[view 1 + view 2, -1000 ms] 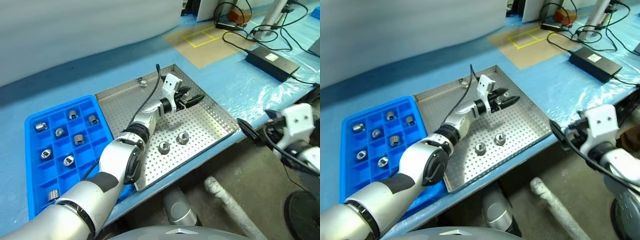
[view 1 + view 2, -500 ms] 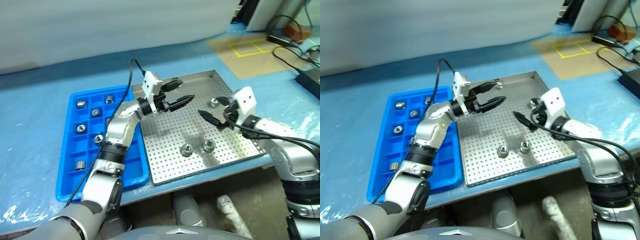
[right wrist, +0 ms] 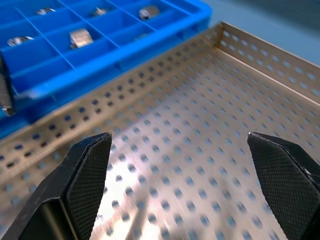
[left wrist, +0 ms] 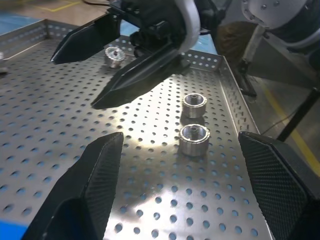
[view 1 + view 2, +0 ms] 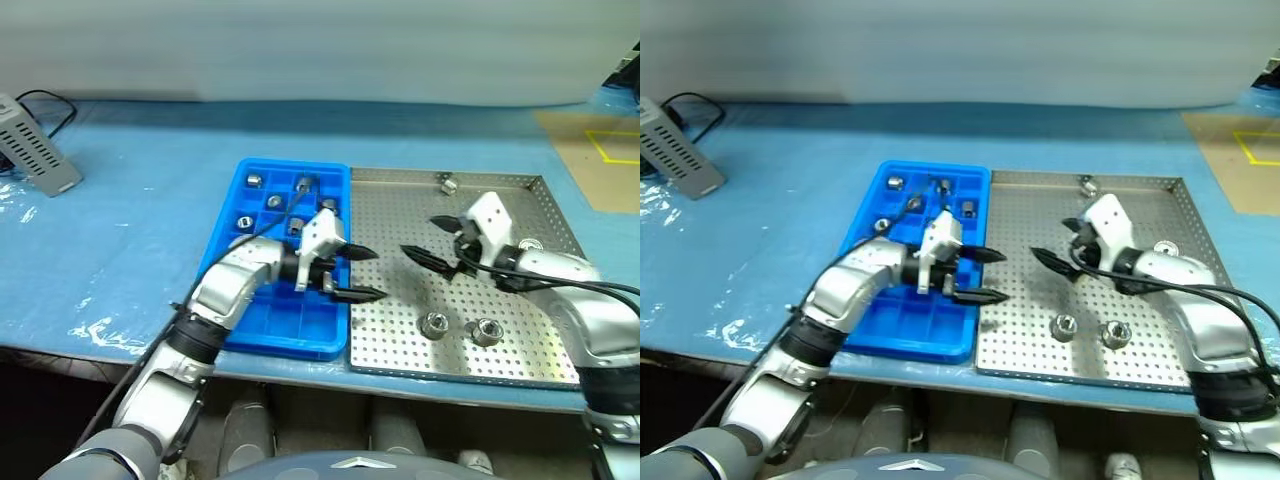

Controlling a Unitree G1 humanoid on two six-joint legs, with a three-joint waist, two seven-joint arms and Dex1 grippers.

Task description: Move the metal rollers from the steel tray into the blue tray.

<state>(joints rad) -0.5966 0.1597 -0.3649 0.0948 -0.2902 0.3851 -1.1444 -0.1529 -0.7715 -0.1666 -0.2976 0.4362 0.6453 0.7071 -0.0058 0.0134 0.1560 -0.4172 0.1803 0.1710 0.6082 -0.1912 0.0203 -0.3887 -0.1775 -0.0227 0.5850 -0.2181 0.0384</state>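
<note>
The steel tray [image 5: 400,330] lies right of the blue tray [image 5: 300,328], rim to rim. Two metal rollers [image 5: 434,324] [image 5: 485,331] stand near the steel tray's front, one [image 5: 447,184] at its far rim and one [image 5: 530,244] beside my right wrist. Several rollers [image 5: 275,201] sit in the blue tray's far compartments. My left gripper [image 5: 374,274] is open and empty over the two trays' shared edge, pointing right. My right gripper [image 5: 419,236] is open and empty above the steel tray's middle, facing it. In the left wrist view, the front rollers [image 4: 194,139] lie ahead of my fingers [image 4: 95,190].
A grey vented box [image 5: 35,155] with a black cable sits on the blue table at the far left. A tan mat with yellow tape [image 5: 610,150] lies at the far right. The table's front edge runs just below both trays.
The whole view has swung as the camera turned. My left gripper drew back from over the steel tray to the blue tray's edge. My right gripper came in lower over the steel tray.
</note>
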